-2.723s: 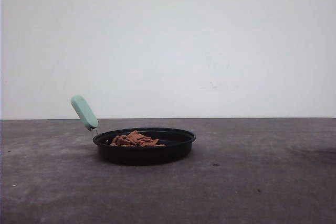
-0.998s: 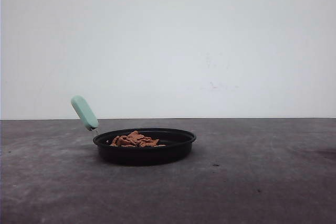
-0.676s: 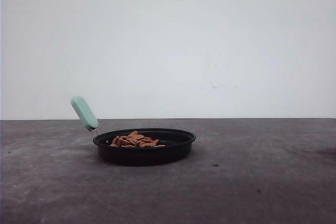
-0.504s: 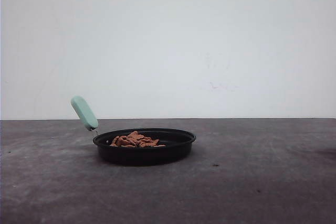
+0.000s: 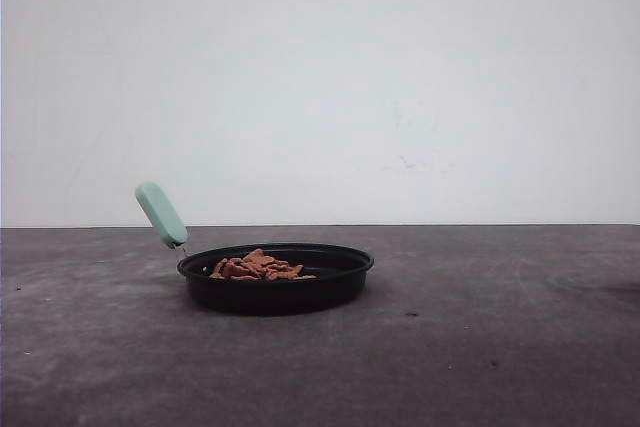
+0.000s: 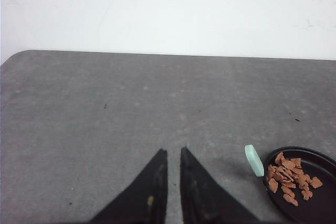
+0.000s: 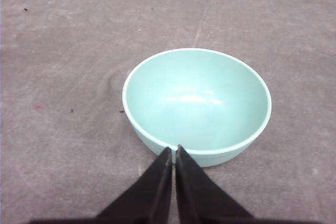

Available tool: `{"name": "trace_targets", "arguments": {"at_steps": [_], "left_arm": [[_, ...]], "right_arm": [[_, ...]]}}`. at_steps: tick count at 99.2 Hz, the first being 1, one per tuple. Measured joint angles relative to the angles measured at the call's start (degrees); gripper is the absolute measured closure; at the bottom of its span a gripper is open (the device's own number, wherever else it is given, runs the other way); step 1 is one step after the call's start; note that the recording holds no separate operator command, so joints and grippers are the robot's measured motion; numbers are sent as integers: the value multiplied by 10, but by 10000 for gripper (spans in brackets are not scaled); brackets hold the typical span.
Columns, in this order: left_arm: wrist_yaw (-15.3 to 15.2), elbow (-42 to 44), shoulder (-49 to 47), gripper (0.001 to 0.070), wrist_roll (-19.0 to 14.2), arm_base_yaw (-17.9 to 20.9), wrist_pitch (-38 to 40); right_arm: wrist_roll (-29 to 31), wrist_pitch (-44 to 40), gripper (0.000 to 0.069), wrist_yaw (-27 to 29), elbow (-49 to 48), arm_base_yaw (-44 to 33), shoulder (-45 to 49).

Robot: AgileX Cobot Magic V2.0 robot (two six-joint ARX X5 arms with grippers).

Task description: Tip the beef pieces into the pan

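The black pan stands on the dark table, left of centre, its mint-green handle rising to the left. The beef pieces lie in a small heap inside it. From the left wrist view the pan, the beef pieces and the handle sit off to one side of my left gripper, which hangs above bare table, shut and holding nothing. My right gripper is shut and empty, its tips over the near rim of an empty teal bowl.
The teal bowl stands upright on the table below the right wrist. Bare dark tabletop stretches right of the pan and in front of it. A white wall closes the far edge.
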Motion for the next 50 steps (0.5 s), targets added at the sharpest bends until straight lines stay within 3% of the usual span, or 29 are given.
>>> {"name": "trace_targets", "arguments": {"at_steps": [38, 50], "left_arm": [[0, 0, 0, 693, 1, 0, 0], [-6, 0, 0, 693, 35, 0, 0]], "right_arm": [[0, 0, 684, 0, 0, 0, 0], [0, 0, 684, 0, 0, 0, 0]]}}
